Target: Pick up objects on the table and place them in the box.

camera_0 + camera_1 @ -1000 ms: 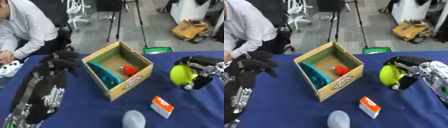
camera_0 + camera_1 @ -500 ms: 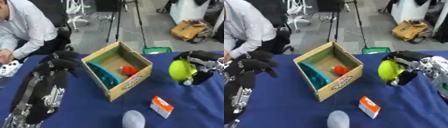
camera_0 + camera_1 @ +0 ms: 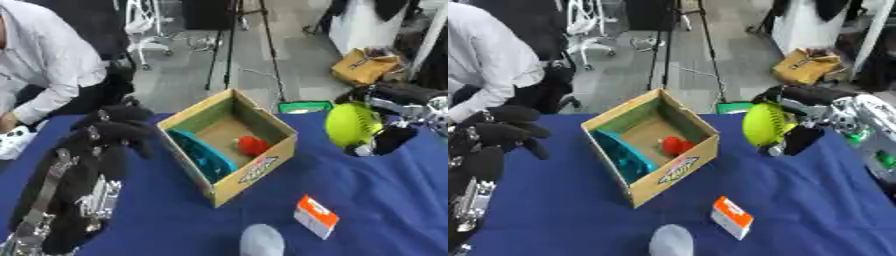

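Blue table (image 3: 815, 200): right hand (image 3: 798, 117) (partly hidden) grips yellow ball (image 3: 763, 124).

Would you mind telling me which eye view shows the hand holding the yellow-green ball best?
The right eye view: the right hand and yellow-green ball sit well inside the picture. The left eye view shows the same grasp nearer its right edge.

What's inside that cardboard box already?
Inside the cardboard box lie a small red object and a teal object along the near-left wall. The near walls hide part of the floor.
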### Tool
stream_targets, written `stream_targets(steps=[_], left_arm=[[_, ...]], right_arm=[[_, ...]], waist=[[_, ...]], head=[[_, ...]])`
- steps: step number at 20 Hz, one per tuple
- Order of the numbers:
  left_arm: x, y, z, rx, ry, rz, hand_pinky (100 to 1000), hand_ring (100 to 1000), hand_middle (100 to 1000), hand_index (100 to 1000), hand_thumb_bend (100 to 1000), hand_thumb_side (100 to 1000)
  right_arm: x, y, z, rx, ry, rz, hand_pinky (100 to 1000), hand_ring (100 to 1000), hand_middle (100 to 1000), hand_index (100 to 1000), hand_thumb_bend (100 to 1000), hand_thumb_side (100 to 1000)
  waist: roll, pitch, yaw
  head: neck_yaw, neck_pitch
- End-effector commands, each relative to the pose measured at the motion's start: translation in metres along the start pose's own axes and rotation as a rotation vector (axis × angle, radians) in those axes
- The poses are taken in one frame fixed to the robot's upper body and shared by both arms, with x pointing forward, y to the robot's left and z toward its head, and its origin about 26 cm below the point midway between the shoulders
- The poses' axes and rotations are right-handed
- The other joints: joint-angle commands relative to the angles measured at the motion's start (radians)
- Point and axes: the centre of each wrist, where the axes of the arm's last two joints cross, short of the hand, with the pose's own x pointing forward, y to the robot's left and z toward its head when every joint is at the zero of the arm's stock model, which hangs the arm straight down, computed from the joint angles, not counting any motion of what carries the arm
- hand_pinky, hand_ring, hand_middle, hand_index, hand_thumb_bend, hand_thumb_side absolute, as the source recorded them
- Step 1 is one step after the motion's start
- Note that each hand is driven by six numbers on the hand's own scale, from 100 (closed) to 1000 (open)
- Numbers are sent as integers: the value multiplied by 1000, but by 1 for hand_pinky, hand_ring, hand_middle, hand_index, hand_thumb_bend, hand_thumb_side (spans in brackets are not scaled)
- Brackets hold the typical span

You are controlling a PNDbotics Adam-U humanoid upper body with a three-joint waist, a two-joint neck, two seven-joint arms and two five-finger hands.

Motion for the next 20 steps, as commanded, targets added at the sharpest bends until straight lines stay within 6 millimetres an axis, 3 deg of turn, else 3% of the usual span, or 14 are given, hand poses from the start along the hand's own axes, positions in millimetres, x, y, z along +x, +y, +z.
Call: stream_targets(steps=[1, 11, 20], left_arm=[[4, 2, -3, -9, -17, -4, 522, 699, 750, 721, 100, 539], [4, 1, -4, -20, -18, 5, 522, 700, 750, 721, 100, 542], [6, 0, -11, -29, -48, 7, 521, 701, 751, 721, 100, 541]], right_arm=[[1, -28, 8, -56, -2, 30, 419, 375, 401, 503, 143, 291], [34, -61, -4, -130, -65, 35, 418, 373, 394, 500, 144, 309], [45, -77, -20, -169, -81, 16, 428, 364, 385, 495, 162, 297]], waist=[[-8, -27, 3], [-33, -32, 37], [-46, -6, 103]], head=[[-6, -12], [-31, -34], [-55, -68]])
